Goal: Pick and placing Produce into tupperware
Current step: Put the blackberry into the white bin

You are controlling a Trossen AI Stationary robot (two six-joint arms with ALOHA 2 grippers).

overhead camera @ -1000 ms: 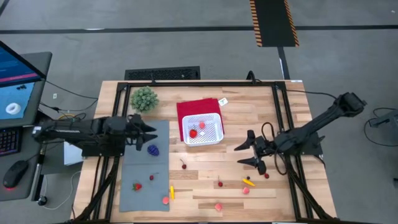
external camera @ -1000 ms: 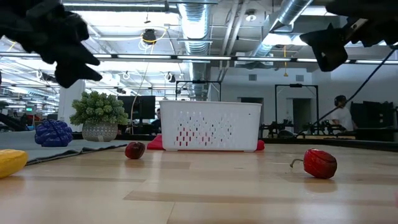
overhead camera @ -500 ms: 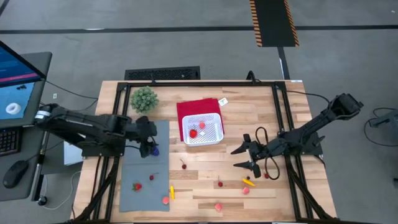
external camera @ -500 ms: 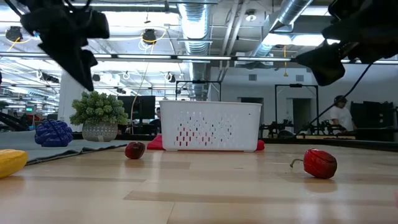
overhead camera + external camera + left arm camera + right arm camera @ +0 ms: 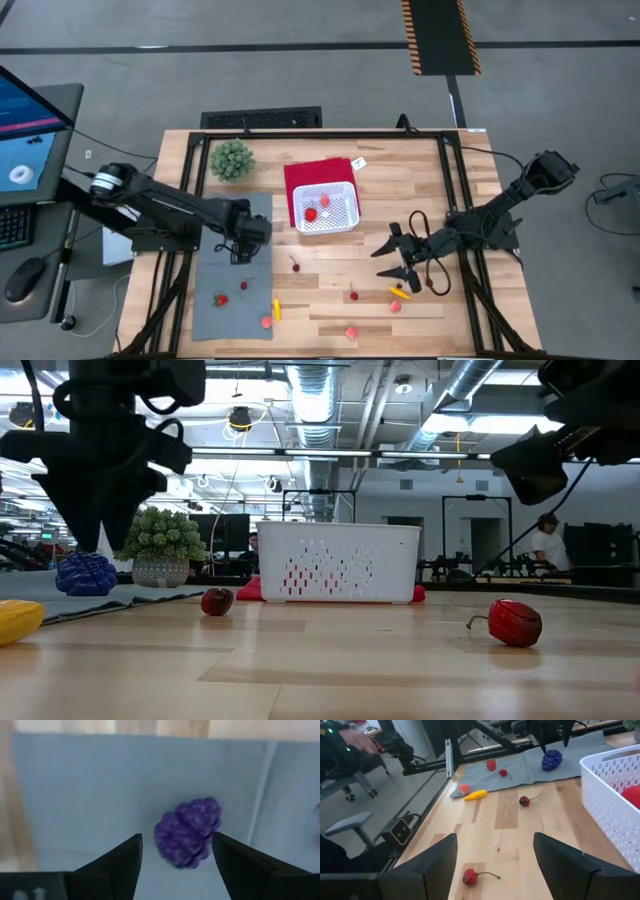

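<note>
The left end effector (image 5: 175, 865) hangs over the grey mat (image 5: 232, 300) near the tabletop's left edge, fingers spread either side of the purple knobbly toy berry (image 5: 189, 832) without touching it; from above, the arm hides that berry. The right end effector (image 5: 400, 262) hovers spread and empty toward the right edge, beside a yellow toy piece (image 5: 400, 293). The white latticed square basket (image 5: 325, 208) sits on a red cloth (image 5: 305, 172) near the far edge, holding red pieces.
</note>
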